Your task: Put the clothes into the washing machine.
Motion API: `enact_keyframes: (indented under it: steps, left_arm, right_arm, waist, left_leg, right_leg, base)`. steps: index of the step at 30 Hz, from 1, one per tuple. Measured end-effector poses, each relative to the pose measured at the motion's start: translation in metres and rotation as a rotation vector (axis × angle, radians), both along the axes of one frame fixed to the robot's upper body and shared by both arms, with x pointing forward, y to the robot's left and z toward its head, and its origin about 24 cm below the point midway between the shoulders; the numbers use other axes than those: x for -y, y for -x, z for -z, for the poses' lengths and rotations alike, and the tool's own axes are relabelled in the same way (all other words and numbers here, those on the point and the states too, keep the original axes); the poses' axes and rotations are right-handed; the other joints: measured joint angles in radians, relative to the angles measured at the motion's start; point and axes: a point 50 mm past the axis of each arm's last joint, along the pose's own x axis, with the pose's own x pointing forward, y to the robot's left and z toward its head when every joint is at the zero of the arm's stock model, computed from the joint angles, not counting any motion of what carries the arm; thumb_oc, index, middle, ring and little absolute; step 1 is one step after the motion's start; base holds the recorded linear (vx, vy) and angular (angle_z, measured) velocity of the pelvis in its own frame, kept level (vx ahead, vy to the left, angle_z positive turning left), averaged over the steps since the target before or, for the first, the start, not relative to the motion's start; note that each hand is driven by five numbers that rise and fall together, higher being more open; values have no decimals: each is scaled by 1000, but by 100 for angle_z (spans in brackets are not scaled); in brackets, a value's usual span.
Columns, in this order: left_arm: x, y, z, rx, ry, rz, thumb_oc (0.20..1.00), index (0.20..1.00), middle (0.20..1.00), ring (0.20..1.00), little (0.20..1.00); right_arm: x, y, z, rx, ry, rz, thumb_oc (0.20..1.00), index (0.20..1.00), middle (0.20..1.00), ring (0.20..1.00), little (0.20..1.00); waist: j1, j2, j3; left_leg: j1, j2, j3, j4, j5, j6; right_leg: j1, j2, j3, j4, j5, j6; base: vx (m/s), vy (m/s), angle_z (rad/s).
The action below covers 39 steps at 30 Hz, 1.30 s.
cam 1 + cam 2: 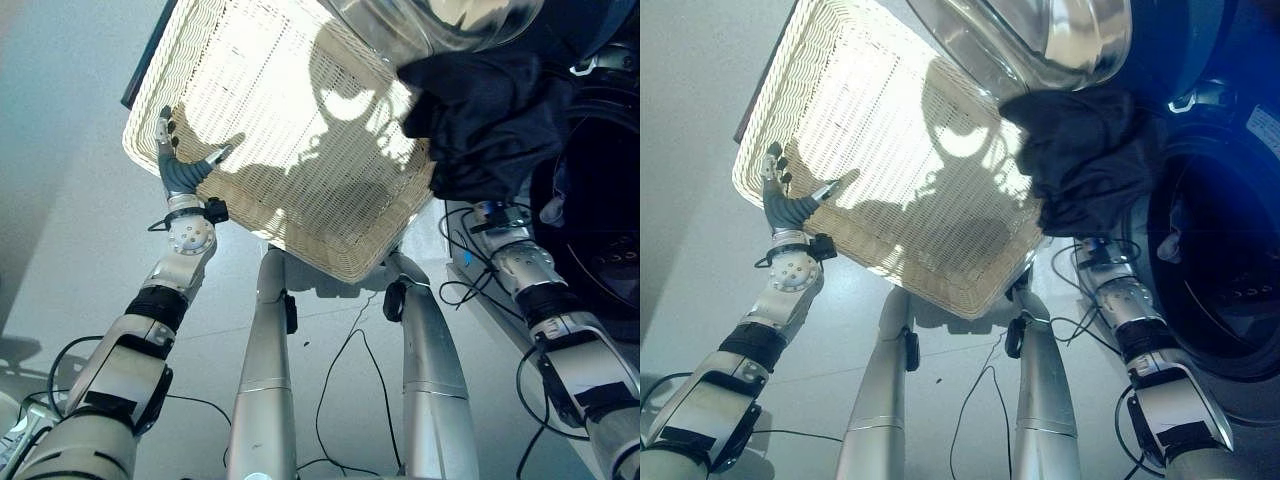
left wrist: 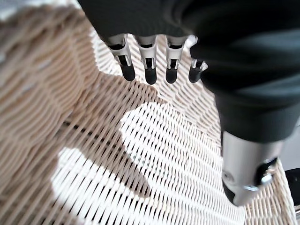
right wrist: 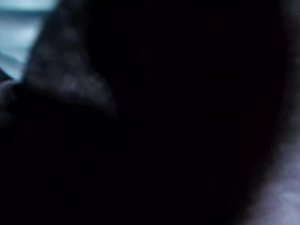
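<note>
While the dark garment [image 1: 490,115] bunches at the upper right of the left eye view, over the right arm's end, it hangs beside the washing machine drum [image 1: 595,215]; it could snag on the wicker basket [image 1: 290,130] rim. Across the right eye view, the left hand [image 1: 785,200] hovers open over the basket's left side. From the left wrist, relaxed fingers [image 2: 150,70] hover over the weave. Cloth darkens the right wrist view; that hand grips it.

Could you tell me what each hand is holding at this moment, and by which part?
The left hand is held open above the wicker basket, gripping nothing. The right hand grips the dark clothes, but by which part cannot be told.
</note>
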Motion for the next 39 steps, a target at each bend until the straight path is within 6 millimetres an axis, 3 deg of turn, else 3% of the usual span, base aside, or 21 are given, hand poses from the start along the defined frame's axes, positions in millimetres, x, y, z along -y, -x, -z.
enact_keyframes:
  steps: [6,10,12,15,21,24,27,28,29,30,37,39]
  left_arm:
    - [-6,2,3,6,0,-8,1000,1000,1000,1000,1000]
    - [-8,5,5,19,13,-14,1000,1000,1000,1000,1000]
    - [-8,6,9,13,20,-19,1000,1000,1000,1000,1000]
    - [-5,5,10,17,37,-25,1000,1000,1000,1000,1000]
    - [5,5,9,25,18,-9,1000,1000,1000,1000,1000]
    - [7,8,10,35,10,-15,1000,1000,1000,1000,1000]
    - [3,10,11,38,12,-33,1000,1000,1000,1000,1000]
    - [0,12,11,35,4,-41,1000,1000,1000,1000,1000]
    - [-2,12,10,36,-1,-43,1000,1000,1000,1000,1000]
    - [-5,13,6,47,-11,-47,1000,1000,1000,1000,1000]
    - [-15,12,-5,42,-34,-35,1000,1000,1000,1000,1000]
    - [-15,10,-4,13,-44,-24,1000,1000,1000,1000,1000]
  right_arm:
    - [26,7,30,-165,-66,121,200,200,200,200,200]
    - [43,9,57,-407,-133,240,200,200,200,200,200]
    - [52,15,82,-574,-176,308,200,200,200,200,200]
    - [56,20,98,-739,-195,368,200,200,200,200,200]
    - [82,15,62,-958,-298,620,200,200,200,200,200]
    - [119,31,13,-1048,-433,906,200,200,200,200,200]
    - [149,60,-26,-964,-555,1134,200,200,200,200,200]
    - [150,63,-28,-973,-568,1164,548,548,548,548,548]
    - [151,64,-28,-983,-579,1173,818,818,818,818,818]
    - [153,67,-26,-1000,-581,1199,1000,1000,1000,1000,1000]
    - [154,62,-29,-989,-449,1204,1000,1000,1000,1000,1000]
    - [152,55,-22,-1050,-329,1178,1000,1000,1000,1000,1000]
  waist:
    - [-23,-2,1]
    - [-23,-2,1]
    - [-27,-2,1]
    - [-34,-2,1]
    - [-17,-2,1]
    - [-1,-2,1]
    - [10,-2,1]
    - [7,-2,1]
    - [6,-3,2]
    - [7,-3,2]
    - [9,-5,3]
    - [10,-5,3]
  left_leg:
    - [0,8,10,-10,1,2]
    - [7,13,18,-16,1,2]
    - [16,14,19,-20,1,2]
    - [19,14,21,-19,1,2]
    - [24,18,22,-15,1,2]
    - [13,18,21,-19,3,4]
    - [6,15,22,-29,8,10]
    - [5,14,22,-31,8,11]
    - [6,15,21,-32,8,11]
    - [7,14,20,-33,8,11]
    - [12,13,17,-33,13,17]
    - [20,10,15,-33,14,18]
  right_leg:
    - [5,10,9,-32,20,-2]
    - [8,13,13,-42,26,-3]
    - [14,15,14,-44,26,-4]
    - [15,16,17,-43,27,-3]
    - [22,25,18,-50,31,0]
    - [22,27,17,-76,46,4]
    - [22,26,16,-103,63,4]
    - [25,25,16,-112,69,6]
    - [27,25,16,-115,71,7]
    - [29,22,17,-120,73,8]
    - [36,20,17,-123,83,10]
    - [49,21,12,-125,84,10]
  base:
    - [-14,19,-5]
    - [-3,9,-6]
    - [0,-2,-4]
    - [-10,-12,-2]
    - [-8,-51,-2]
    - [-13,-15,-2]
    - [-5,2,-2]
    - [0,0,0]
    - [0,0,0]
    - [0,0,0]
    - [12,-15,0]
    - [20,-16,1]
